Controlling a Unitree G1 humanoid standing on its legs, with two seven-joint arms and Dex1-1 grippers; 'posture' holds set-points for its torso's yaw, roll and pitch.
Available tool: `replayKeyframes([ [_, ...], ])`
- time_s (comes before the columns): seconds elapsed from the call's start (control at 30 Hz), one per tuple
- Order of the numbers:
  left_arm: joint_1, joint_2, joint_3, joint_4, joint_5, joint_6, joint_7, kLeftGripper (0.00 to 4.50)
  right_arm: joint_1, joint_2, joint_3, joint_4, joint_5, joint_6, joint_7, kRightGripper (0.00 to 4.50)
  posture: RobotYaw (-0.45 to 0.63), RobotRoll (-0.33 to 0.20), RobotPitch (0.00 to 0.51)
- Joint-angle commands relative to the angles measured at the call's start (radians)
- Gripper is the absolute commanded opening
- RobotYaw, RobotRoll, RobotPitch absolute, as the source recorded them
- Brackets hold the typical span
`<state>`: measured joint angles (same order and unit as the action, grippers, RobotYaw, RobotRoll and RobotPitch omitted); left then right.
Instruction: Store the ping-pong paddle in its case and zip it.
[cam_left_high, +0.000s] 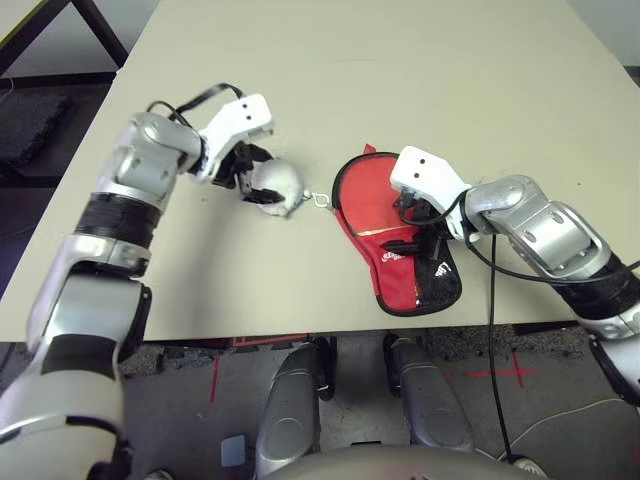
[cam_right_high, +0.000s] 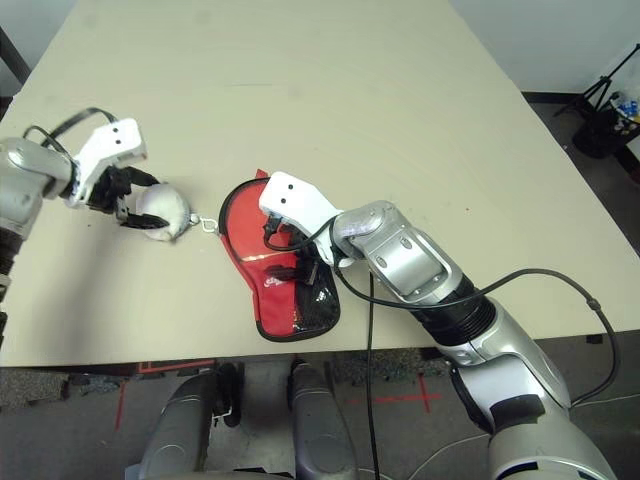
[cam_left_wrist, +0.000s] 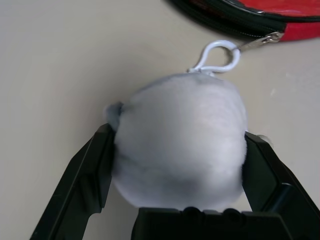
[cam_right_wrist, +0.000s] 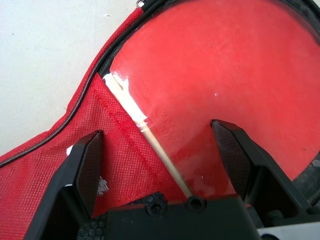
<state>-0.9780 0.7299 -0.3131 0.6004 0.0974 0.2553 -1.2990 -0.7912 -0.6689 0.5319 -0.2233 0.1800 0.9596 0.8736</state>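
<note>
With the left tool (cam_left_wrist: 177, 150) clamped on the plush pull (cam_left_high: 275, 187) at the case's (cam_left_high: 405, 285) nine o'clock and the right tool (cam_right_wrist: 162, 150) spread over the paddle (cam_right_wrist: 225, 85), a tug risked dragging the unpinned case across the bench (cam_left_high: 400, 70)

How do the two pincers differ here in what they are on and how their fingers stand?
The left pincer is closed on the whitish plush ball, fingers pressing both of its sides; the right pincer stands open, gripping nothing. The left one works beside the case, at the ball clipped to the zipper pull; the right one hovers over the ping-pong paddle lying in the open case. Both have black fingers and point down at the table.
</note>
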Motion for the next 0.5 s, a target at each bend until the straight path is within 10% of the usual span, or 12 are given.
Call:
replayKeyframes([
  [0.03,0.025,-0.022,-0.039,0.042,0.036,-0.006,-0.017,4.5,0.027,0.007,0.039,0.038,-0.022,0.031,0.006,4.49,-0.07,0.0,0.246],
  [0.17,0.015,-0.055,-0.053,0.093,0.059,-0.024,-0.016,4.31,0.022,0.021,0.038,0.052,-0.03,0.026,0.004,4.5,-0.08,0.0,0.245],
  [0.5,-0.084,-0.135,0.008,0.188,0.028,-0.057,0.041,1.51,0.02,0.04,0.03,0.071,-0.053,0.019,0.01,4.5,-0.08,0.0,0.241],
])
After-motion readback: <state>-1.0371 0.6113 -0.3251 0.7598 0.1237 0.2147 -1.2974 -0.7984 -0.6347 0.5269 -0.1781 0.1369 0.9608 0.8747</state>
